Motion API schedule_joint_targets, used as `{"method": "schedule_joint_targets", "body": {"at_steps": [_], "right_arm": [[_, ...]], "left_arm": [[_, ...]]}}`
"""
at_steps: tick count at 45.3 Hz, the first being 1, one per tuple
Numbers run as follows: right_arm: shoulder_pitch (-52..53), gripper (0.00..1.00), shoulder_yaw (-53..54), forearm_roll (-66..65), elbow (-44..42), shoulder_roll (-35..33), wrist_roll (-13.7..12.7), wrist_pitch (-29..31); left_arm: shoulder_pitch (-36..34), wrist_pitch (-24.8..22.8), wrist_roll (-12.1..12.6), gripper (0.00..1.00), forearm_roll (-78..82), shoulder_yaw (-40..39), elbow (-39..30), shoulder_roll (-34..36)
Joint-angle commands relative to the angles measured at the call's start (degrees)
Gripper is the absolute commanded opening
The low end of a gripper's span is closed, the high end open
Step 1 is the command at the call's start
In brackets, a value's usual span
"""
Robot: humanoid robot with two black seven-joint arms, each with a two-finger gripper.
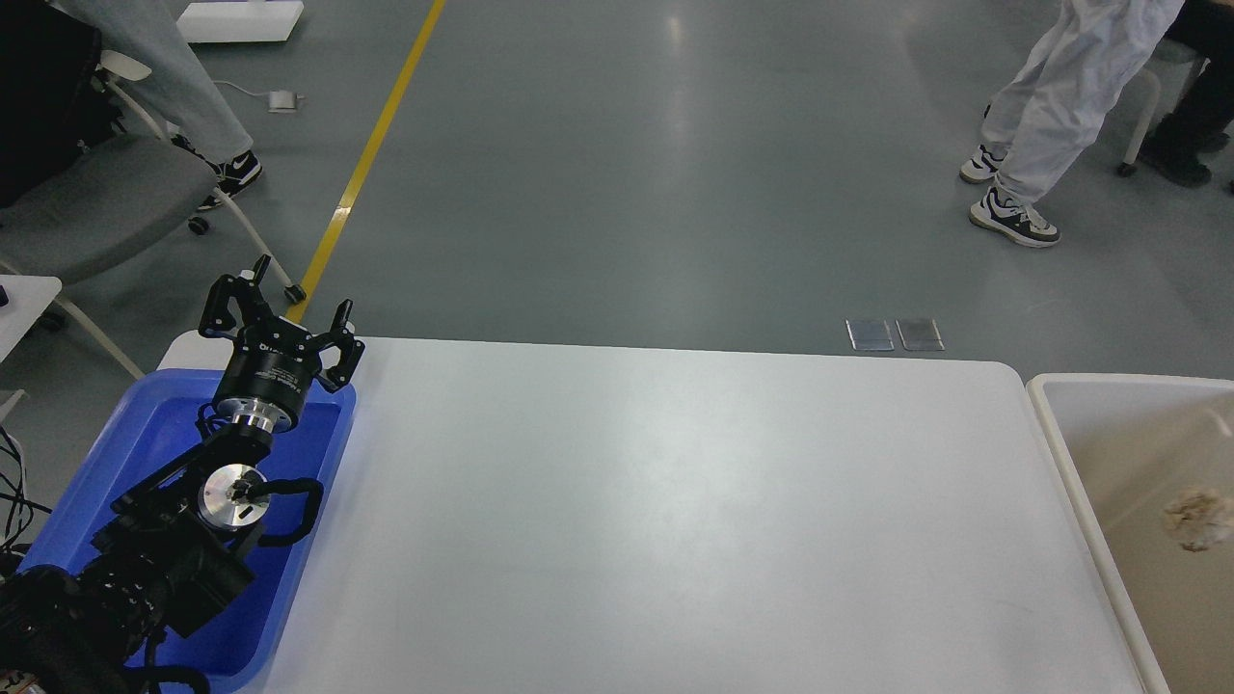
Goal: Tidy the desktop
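The desktop (675, 511) is a large plain white tabletop with rounded corners, and I see nothing lying on its bare surface. My left gripper (278, 310) is open and empty, held above the far end of the blue tray (125, 453) at the table's left edge. My right gripper is out of view. A small crumpled beige wad (1195, 518) lies inside the beige-white tub (1060, 453) at the right.
A grey office chair (96, 207) stands at the far left. People's legs show at the top left (183, 87) and top right (1051, 116). A yellow floor line (371, 159) runs beyond the table. Two metal floor plates (895, 334) lie past the far edge.
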Motion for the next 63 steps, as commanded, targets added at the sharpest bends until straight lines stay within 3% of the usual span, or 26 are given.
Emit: {"method": "schedule_joint_targets", "body": {"at_steps": [1,18,24,34,41,45,47,50,53,63], "right_arm": [[0.0,1.0,-0.6,-2.2,-0.2,0.4,0.2,-0.2],[3.0,1.0,0.7,-3.4,0.5,0.4,0.2,0.3],[2.7,1.0,9.8,-3.0,2.4,-1.0,0.6,1.0],[2.2,1.0,24.0,-3.9,17.5,-9.5,1.5,1.0],[2.4,1.0,28.9,-6.9,21.1,-9.4,8.9,1.3],[1.6,1.0,33.9,-9.8,28.5,-10.1,11.4,1.4],[0.6,1.0,37.5,-12.6,32.8,-10.3,11.6,1.3],[-4.9,1.0,49.5,-23.1,46.2,-9.8,11.6,0.4],[-7.8,1.0,54.1,-28.1,51.7,-8.7,11.6,0.1],[-14.0,1.0,60.3,-36.9,55.9,0.0,12.6,-0.2]], "left_arm": [[0.0,-0.1,0.0,1.0,0.0,0.0,0.0,0.0],[0.0,0.0,0.0,1.0,0.0,0.1,0.0,0.0],[0.0,-0.1,0.0,1.0,0.0,0.0,0.0,0.0],[0.0,-0.1,0.0,1.0,0.0,0.0,0.0,0.0],[0.0,-0.1,0.0,1.0,0.0,0.0,0.0,-0.1],[0.0,-0.1,0.0,1.0,0.0,0.1,0.0,-0.1],[0.0,-0.1,0.0,1.0,0.0,0.0,0.0,0.0],[0.0,-0.1,0.0,1.0,0.0,0.0,0.0,-0.1],[0.0,-0.1,0.0,1.0,0.0,0.0,0.0,-0.1],[0.1,-0.1,0.0,1.0,0.0,0.0,0.0,0.0]]}}
